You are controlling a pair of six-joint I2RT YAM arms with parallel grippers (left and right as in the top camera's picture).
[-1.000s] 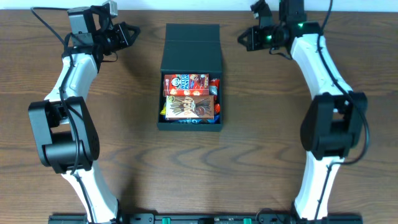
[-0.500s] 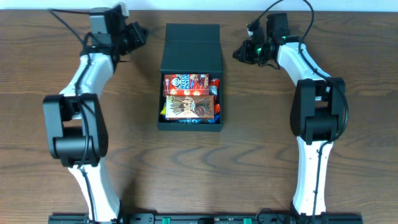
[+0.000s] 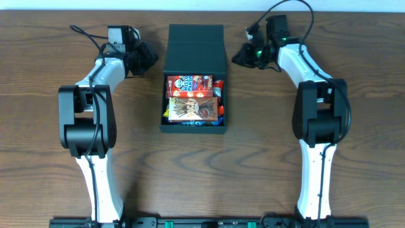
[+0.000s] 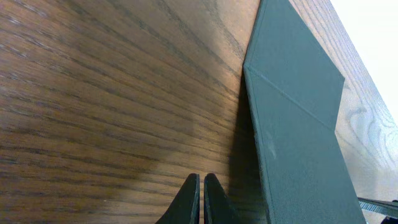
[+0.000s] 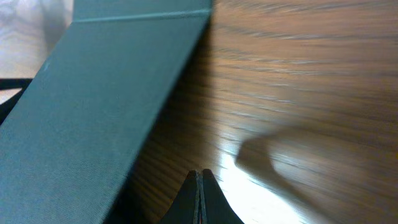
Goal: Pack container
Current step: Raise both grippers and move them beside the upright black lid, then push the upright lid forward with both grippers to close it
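one dark-teal container (image 3: 194, 44), flap lid open, snack packets (image 3: 193, 99) inside.

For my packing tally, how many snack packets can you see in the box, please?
At least 4: a red packet by the lid, a brown packet at the front, another red one at the right, a blue one at the front edge; more may hide beneath.

Table (image 3: 266, 158): wood, dark brown, strong straight grain. Smooth, low satin sheen, with one pale glare patch beside the container (image 3: 194, 44).
Container: card-like board, dark teal-black, matt, faintly fine-textured, crisp fold crease across the lid.
Packets (image 3: 192, 107) inside container: printed wrap, glossy.
Left arm (image 3: 95, 174) and right arm (image 3: 314, 183), either side of container: smooth white shells, plastic by look, black matt joints.
Left gripper (image 4: 201, 177), right gripper (image 5: 199, 173): dark, matt.
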